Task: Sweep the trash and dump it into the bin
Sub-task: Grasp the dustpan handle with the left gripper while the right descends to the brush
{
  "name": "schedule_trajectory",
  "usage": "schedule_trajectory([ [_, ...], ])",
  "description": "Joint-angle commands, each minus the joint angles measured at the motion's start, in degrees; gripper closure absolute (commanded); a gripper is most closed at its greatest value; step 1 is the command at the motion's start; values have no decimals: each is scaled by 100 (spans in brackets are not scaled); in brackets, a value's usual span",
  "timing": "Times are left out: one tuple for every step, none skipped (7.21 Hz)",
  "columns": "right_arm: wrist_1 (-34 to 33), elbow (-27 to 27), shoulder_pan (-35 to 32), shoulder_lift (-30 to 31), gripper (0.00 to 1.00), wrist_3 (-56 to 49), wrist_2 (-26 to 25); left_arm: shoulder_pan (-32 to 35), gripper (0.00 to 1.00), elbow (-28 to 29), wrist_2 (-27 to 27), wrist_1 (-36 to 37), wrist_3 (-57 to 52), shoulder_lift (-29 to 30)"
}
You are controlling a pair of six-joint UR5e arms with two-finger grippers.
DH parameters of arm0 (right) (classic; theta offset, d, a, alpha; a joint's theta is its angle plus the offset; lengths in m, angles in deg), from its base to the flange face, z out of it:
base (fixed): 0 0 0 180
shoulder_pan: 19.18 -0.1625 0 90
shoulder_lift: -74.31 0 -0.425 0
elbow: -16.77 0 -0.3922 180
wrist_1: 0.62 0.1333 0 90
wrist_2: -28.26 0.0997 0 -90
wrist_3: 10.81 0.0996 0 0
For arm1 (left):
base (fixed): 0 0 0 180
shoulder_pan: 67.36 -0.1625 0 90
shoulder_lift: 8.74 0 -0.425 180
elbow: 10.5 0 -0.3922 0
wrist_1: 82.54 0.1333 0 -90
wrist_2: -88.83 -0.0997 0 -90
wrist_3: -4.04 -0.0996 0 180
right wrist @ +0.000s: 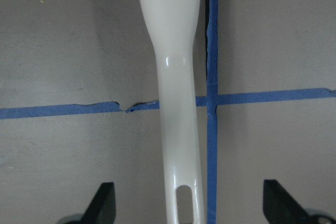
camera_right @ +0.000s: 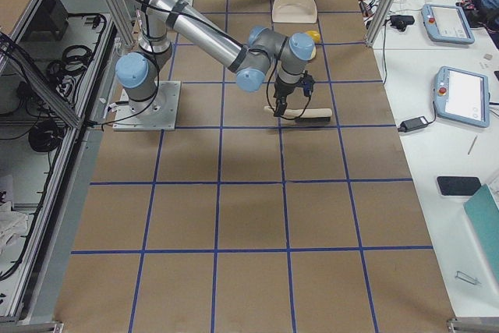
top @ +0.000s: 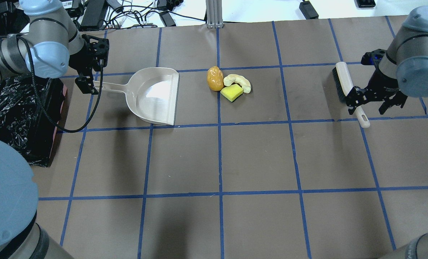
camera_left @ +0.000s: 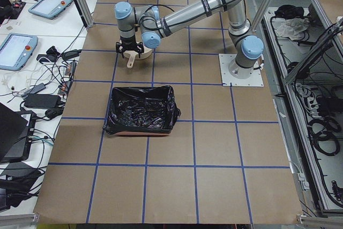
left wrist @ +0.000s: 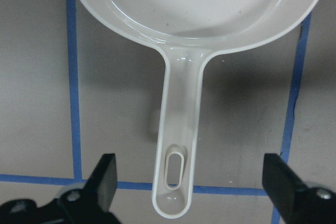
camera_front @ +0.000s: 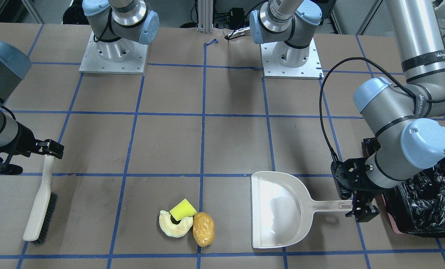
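The trash lies together on the table: a pale cream slice (camera_front: pixel 175 225), a yellow-green wedge (camera_front: pixel 183 209) and a golden-brown lump (camera_front: pixel 203 228). The beige dustpan (camera_front: pixel 282 209) lies flat to one side of them, its open edge toward them. My left gripper (camera_front: pixel 362 210) is open, with its fingers (left wrist: pixel 105 179) well above the end of the dustpan handle (left wrist: pixel 178 129). The black-lined bin (camera_front: pixel 431 198) stands just beyond that arm. My right gripper (camera_front: pixel 52 149) is open over the handle of a brush (camera_front: pixel 39 209), and the handle (right wrist: pixel 176 77) lies below the spread fingers.
Both arm bases (camera_front: pixel 114 52) stand on plates at the robot's side of the table. Blue tape lines (top: pixel 219 158) grid the brown table. The bin also shows in the overhead view (top: pixel 16 118), at the left edge next to the dustpan (top: pixel 152 95).
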Motion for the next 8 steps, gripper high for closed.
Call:
schedule_trajectory([
  [-7, -59, 0, -160, 4, -23, -44, 8, 0, -11, -223, 162, 62, 105],
  [-16, -69, 0, -170, 6, -32, -44, 17, 0, -81, -197, 162, 63, 114],
  [-16, -69, 0, -179, 13, -41, -44, 8, 0, -107, -214, 136, 54, 132],
  [-16, -69, 0, -179, 20, -41, -44, 17, 0, -116, -215, 127, 54, 175],
  [-25, -69, 0, -179, 23, -41, -27, 52, 0, -108, -206, 162, 45, 193],
  [-42, -51, 0, -196, 23, -32, -9, 61, 1, -108, -206, 180, 45, 254],
  [-68, 1, 0, -257, 23, -41, -9, 61, 2, -108, -197, 267, 45, 290],
  [-164, -7, 0, -275, 23, -32, 0, 61, 7, -108, -197, 320, 45, 308],
])
